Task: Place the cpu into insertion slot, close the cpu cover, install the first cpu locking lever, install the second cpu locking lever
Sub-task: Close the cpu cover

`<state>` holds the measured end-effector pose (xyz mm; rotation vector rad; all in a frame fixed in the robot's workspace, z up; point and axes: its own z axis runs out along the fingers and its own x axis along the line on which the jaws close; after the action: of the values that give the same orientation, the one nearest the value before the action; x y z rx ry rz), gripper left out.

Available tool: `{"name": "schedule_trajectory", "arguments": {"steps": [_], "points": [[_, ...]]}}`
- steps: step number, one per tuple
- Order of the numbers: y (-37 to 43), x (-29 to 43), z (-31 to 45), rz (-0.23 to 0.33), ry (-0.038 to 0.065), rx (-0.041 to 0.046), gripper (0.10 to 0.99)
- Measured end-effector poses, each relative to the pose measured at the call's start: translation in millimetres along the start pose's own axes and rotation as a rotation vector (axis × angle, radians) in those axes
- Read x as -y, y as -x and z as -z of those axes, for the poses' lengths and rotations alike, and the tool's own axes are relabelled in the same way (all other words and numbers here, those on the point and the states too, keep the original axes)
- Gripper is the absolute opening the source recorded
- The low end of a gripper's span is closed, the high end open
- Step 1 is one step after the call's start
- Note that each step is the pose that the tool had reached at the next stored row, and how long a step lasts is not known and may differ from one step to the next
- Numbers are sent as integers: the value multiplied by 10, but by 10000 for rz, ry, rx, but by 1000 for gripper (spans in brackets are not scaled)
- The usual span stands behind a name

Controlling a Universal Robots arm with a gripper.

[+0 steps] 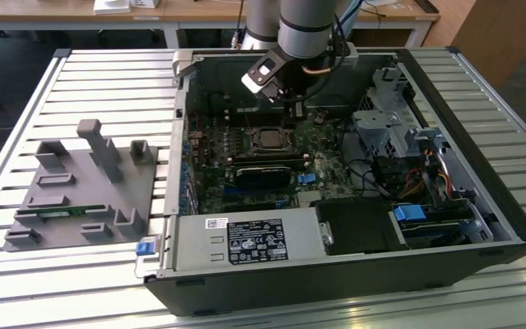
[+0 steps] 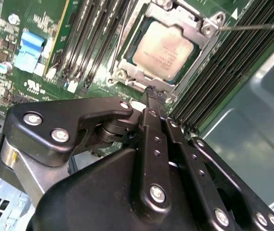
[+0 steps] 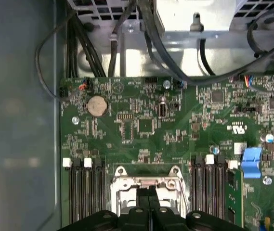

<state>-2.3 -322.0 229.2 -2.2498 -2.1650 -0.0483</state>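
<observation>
The cpu [image 2: 163,45], a flat square chip with a dull silver top, lies in the insertion slot [image 1: 268,139] on the green board. The cpu cover [image 2: 200,42], a silvery frame, lies flat around the chip. One thin wire lever [image 2: 254,27] sticks out past a corner of the socket. My gripper [image 2: 154,93] is shut with nothing between its fingers. Its tips hover just off the socket's edge, close above the board. In the first wrist view the joined fingers [image 3: 148,193] cover the middle of the socket frame [image 3: 125,184]. In the exterior view the gripper [image 1: 295,118] hangs just behind the socket.
Black memory slots [image 2: 93,38] flank the socket on both sides, with a blue clip [image 2: 31,48] beyond. The open case holds a power supply [image 1: 244,240], a drive cage [image 1: 391,123] and loose cables [image 3: 127,29]. A grey fixture tray [image 1: 80,185] lies outside at the exterior view's left.
</observation>
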Motion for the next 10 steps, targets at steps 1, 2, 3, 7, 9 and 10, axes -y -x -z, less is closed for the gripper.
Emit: {"name": "schedule_trajectory", "arguments": {"steps": [1,2,3,7,9,10], "points": [[1,16,-4,0,-1,0,106],[1,30,-9,0,-1,0,106],[2,44,-16,4,-2,0,106],[7,72,-66,95,-21,0,106],[8,79,-80,110,-25,0,106],[9,86,-81,110,-26,2,106]]}}
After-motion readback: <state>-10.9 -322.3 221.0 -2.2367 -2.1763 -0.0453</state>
